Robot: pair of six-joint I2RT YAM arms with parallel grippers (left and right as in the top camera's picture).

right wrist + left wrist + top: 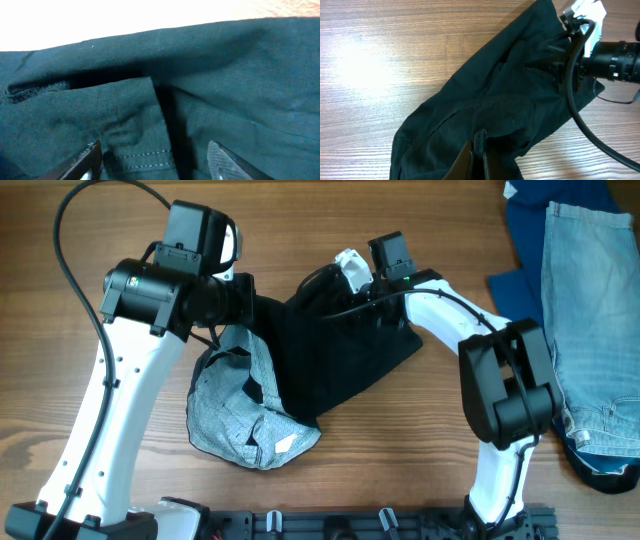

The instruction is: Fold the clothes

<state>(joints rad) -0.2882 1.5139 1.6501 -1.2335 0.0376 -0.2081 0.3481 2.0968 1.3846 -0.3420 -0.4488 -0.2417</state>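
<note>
Black shorts (340,350) crumpled, grey pocket lining (235,415) exposed. Bent left arm (110,400) overhead, left gripper (477,157) pinched on shorts' ridge. Reaching right arm (500,380), right gripper (155,150) splayed wide over fold.

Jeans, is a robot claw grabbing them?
No, the light-blue jeans lie at the table's right edge with no claw on them.

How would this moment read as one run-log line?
left gripper: shut on black shorts | right gripper: open over black shorts | black shorts: crumpled, grey lining exposed | denim jeans: aside
</note>
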